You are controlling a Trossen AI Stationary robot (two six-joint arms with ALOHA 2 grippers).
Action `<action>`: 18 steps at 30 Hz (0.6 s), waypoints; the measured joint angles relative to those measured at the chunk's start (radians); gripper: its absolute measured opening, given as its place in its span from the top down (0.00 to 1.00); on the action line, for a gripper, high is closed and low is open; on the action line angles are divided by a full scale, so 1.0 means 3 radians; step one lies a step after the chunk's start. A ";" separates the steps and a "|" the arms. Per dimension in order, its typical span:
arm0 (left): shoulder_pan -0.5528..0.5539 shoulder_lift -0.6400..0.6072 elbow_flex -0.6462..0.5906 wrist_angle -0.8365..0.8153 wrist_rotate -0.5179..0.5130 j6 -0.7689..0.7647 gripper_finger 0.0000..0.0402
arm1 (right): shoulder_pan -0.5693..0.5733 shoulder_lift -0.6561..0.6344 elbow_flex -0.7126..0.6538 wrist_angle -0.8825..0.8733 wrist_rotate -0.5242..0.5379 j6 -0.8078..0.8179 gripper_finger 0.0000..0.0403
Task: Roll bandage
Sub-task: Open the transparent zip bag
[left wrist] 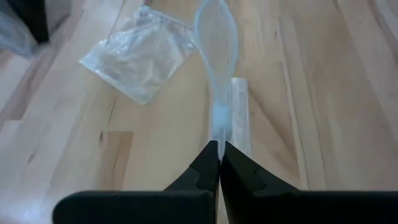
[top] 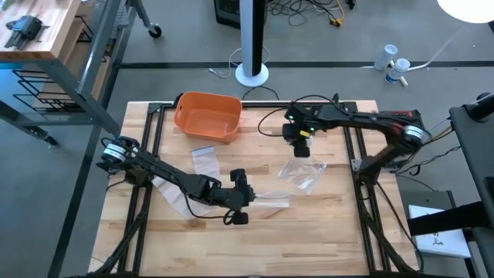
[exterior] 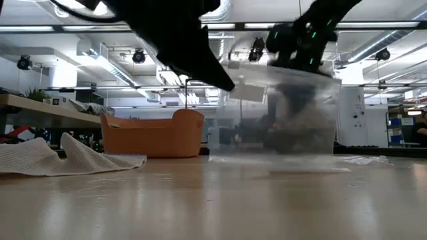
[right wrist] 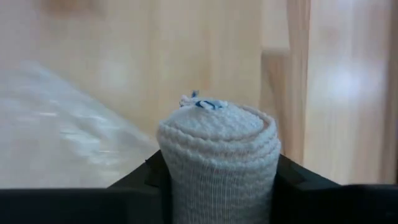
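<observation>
Rolled bandage (right wrist: 217, 155) in right tool (top: 302, 147) above crumpled bag (top: 302, 173); left tool (top: 241, 202) pinching plastic sleeve (left wrist: 217, 43).

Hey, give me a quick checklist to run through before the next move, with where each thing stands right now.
1. Right gripper has the rolled bandage: ok, the fingers are shut on the roll, one on each side.
2. Roll wound tight: ok on the end that shows; a bit of blue thread sticks out there.
3. Left gripper has the clear plastic bag: ok, the fingertips are pinched on its edge.
4. Bag mouth open for the roll: cannot tell; the film stands up in a narrow loop.
5. Second clear bag out of the way: not ok, it lies just beside the right gripper.
6. Orange bin free: ok, the high view shows nothing in it.
</observation>
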 joint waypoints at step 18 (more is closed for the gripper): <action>0.0053 0.0003 -0.0245 0.0398 -0.0087 0.0010 1.00 | 0.1718 -0.1471 -0.1801 0.3789 -0.0619 0.1747 0.64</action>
